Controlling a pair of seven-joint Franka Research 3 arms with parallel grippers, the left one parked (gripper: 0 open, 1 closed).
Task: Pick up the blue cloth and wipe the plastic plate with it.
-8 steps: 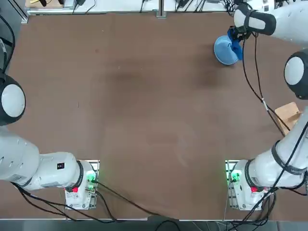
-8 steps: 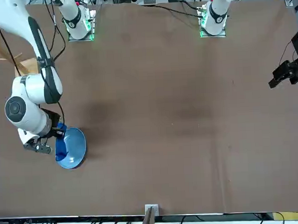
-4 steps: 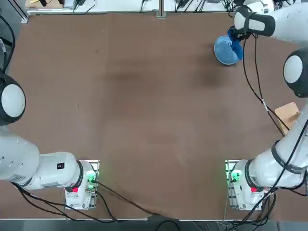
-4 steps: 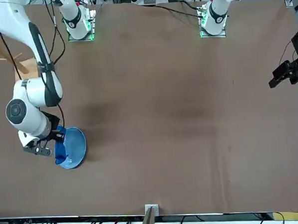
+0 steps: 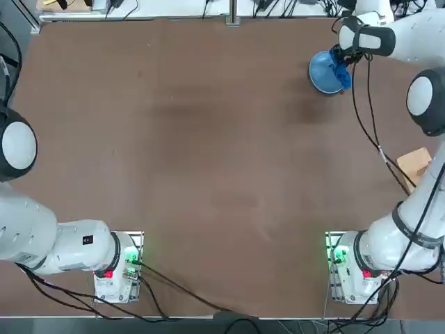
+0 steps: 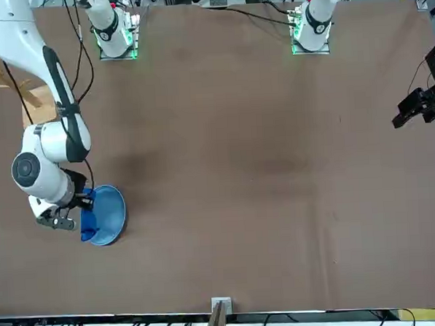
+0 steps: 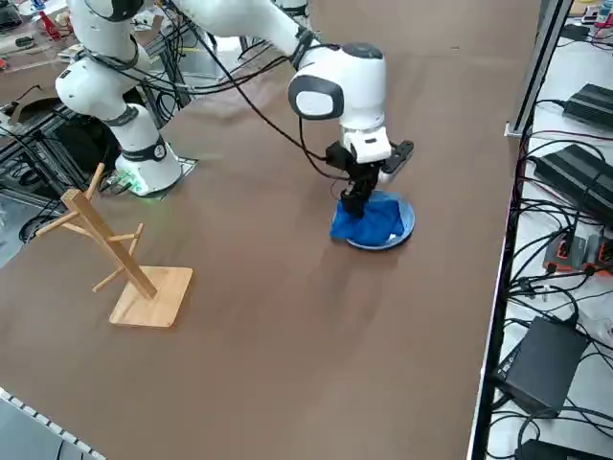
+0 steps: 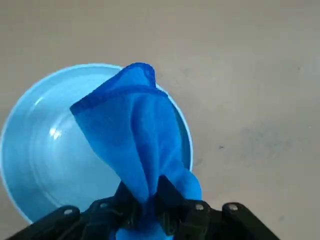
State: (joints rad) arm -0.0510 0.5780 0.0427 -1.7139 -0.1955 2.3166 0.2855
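The right claw (image 8: 147, 200) is pinched shut on one end of the blue cloth (image 8: 132, 130), which hangs from its fingers and drapes over the plastic plate (image 8: 45, 165) at the far right of the table (image 5: 208, 153).

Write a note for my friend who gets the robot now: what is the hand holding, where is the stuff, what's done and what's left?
Right hand: shut on the blue cloth, over the plastic plate.
Plate: at the table's far right corner from the robot.
Cloth: pinched at one end, hanging onto the plate's side nearest the hand.
Done: cloth picked up and brought to the plate.
Left: wipe across the plate; most of it shows bare.
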